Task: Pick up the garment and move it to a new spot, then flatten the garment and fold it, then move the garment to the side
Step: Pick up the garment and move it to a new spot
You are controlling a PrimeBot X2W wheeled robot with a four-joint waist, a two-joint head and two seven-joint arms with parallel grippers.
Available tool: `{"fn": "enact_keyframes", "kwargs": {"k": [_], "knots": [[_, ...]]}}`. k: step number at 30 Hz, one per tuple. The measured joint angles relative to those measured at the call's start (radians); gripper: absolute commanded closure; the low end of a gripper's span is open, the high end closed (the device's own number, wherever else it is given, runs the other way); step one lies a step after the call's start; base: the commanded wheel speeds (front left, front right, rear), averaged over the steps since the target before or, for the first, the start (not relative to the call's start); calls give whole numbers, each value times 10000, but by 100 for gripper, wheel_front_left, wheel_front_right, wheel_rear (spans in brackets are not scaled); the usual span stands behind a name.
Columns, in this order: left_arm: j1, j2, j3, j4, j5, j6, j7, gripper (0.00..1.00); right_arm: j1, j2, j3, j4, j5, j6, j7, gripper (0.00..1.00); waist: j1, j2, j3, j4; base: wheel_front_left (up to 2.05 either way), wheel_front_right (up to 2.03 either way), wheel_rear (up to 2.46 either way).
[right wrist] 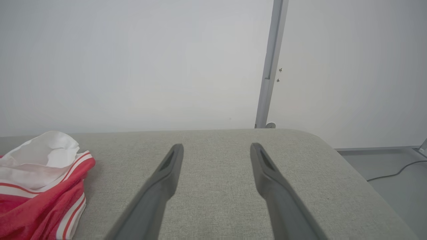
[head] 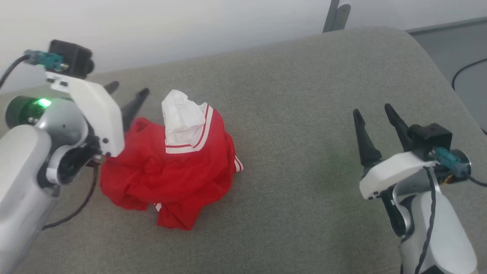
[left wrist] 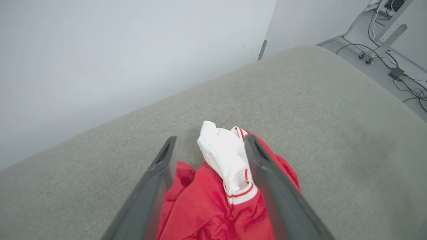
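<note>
Shirt: your red shirt [head: 167, 171] sat in a crumpled heap on the grey padded top [head: 304, 95], left of the middle in the head view. It wasn't flattened or folded, just a lump.
Sleeve: one white sleeve [head: 182, 114] stuck up out of the pile, with red-and-white striped trim [head: 190, 146] wrapped below it. A bit more of that stripe peeked out at the heap's right edge.
Left gripper: your left gripper [head: 129, 88] was right at the heap's upper left side. Its fingers were spread wide apart and weren't clamped on anything.
Left wrist view: the cloth showed between the two fingers, with the white sleeve poking up near the tips. You honestly couldn't tell from that angle whether either finger was touching the fabric.
Right gripper: your right gripper [head: 372, 109] hung well apart from the shirt, over bare padding on the right side. Its fingers were spread too, with nothing between them.
Right wrist view: the shirt sat at the far left edge, and plain grey padding lay between the fingers.
Background: a pale wall [head: 190, 30] ran behind the padded top, and a metal post [head: 336, 15] stood at its far edge. A dark cable [head: 466, 72] lay on the floor past the right end.
</note>
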Motion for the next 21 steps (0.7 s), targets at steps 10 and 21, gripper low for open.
{"fn": "enact_keyframes", "kwargs": {"k": [10, 21], "knots": [[1391, 468, 821, 98, 176, -184, -2602, 0, 562, -194, -318, 163, -102, 0, -349, 0, 0, -1, -612, 507, 0, 0, 0], [3920, 899, 1597, 199, 17, -157, -5037, 0, 915, -692, -209, 506, 117, 0, -731, 0, 0, 0, -1173, 1396, 0, 0, 0]]}}
